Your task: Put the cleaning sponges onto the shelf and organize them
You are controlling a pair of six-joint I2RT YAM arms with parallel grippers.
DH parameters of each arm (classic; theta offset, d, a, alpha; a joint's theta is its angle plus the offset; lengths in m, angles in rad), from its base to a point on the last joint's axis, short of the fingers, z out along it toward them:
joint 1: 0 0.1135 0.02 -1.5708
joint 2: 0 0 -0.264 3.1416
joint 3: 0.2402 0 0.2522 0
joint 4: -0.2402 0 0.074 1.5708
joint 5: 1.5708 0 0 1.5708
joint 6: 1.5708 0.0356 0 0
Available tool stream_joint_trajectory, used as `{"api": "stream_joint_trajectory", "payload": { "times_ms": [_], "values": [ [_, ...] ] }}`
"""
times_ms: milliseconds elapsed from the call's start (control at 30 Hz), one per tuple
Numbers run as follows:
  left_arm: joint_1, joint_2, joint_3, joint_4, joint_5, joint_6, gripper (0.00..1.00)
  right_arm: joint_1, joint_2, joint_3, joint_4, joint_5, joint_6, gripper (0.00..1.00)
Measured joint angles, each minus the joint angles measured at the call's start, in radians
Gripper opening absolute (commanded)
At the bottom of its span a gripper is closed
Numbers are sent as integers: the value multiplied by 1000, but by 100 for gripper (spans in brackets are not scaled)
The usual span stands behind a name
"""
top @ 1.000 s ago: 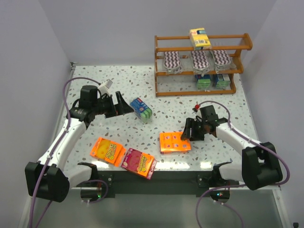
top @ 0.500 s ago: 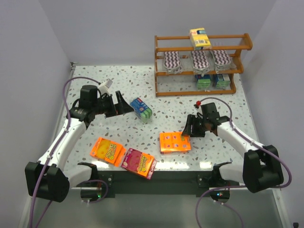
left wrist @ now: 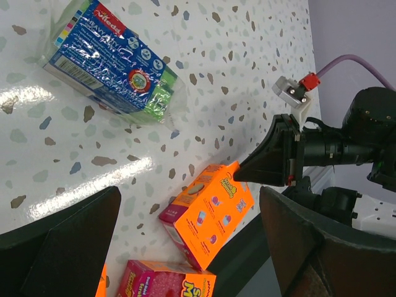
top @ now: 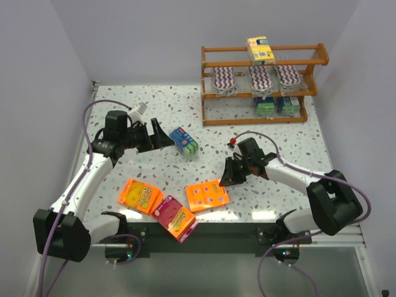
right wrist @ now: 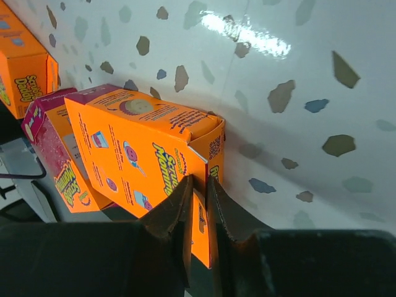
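Right wrist view: my right pincer (right wrist: 199,185) is clamped on the thin end of the orange sponge box (right wrist: 139,145), likely for dragging. The box lies well apart from the shelf (top: 253,121), touching a magenta box (right wrist: 52,158).

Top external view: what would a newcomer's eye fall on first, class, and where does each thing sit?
Three bright boxes crowd the near edge of the table: the middle orange box, pinched at its edge by the right gripper, a pink box against it, and the left orange box. The shelf stands far right, already holding packs, and a blue-and-green pack lies before the open left gripper.
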Motion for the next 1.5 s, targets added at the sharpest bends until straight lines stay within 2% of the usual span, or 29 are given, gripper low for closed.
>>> {"api": "stream_joint_trajectory", "payload": {
  "times_ms": [233,367,533,633,867,967,1233,1500],
  "values": [
    [0,0,-15,6,0,0,100,107,22,15,7,-35,41,11],
    [0,0,-24,7,0,0,100,154,43,34,1,-47,65,21],
    [0,-1,-30,10,-1,0,100,185,96,60,-1,-80,76,25],
    [0,-1,-31,14,-1,-1,100,185,151,114,-18,-83,73,34],
    [0,-10,-31,14,-5,-1,100,146,178,334,-127,116,64,70],
    [0,-17,-31,14,-7,-1,100,97,159,381,-135,199,83,75],
    [0,-18,-30,14,-11,-1,100,68,214,489,-124,219,75,74],
    [0,-15,-27,13,-12,0,100,82,326,625,-108,234,-113,72]
  ]
}}
